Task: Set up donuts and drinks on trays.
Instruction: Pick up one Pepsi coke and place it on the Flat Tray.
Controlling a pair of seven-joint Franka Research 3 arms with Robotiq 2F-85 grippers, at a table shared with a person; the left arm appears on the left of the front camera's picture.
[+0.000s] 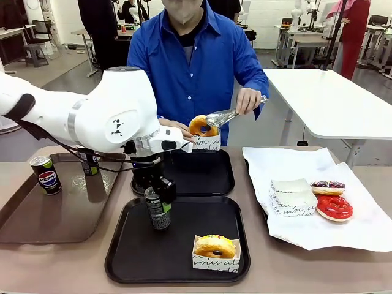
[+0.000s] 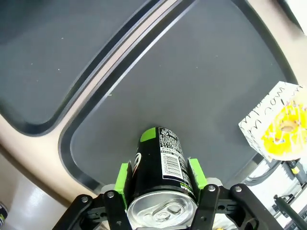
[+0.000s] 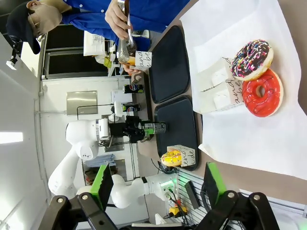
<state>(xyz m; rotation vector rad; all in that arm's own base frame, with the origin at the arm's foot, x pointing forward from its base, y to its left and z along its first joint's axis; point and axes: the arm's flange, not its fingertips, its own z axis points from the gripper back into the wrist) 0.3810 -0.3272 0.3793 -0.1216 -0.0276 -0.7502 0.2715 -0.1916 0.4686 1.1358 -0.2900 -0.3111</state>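
My left gripper [image 1: 159, 205] is shut on a dark can with green print [image 1: 160, 213], held upright over the left part of the near black tray [image 1: 184, 260]. From the left wrist, the green pads [image 2: 123, 178] clamp the can [image 2: 160, 160] on both sides, and I cannot tell whether its base touches the tray [image 2: 201, 86]. A yellow donut in a white sleeve [image 1: 215, 250] sits at that tray's front right. Over the far black tray [image 1: 202, 180] the person's tongs hold a donut [image 1: 201, 127] above a sleeve [image 1: 207, 143]. My right gripper [image 3: 158, 187] hangs open, high above the table.
A brown tray [image 1: 24, 211] on the left carries a Pepsi can [image 1: 46, 174] and a second can [image 1: 90, 163]. On the right, white paper [image 1: 331, 236] holds paper sleeves [image 1: 291, 197], a chocolate sprinkled donut [image 1: 327, 186] and a red donut [image 1: 334, 207].
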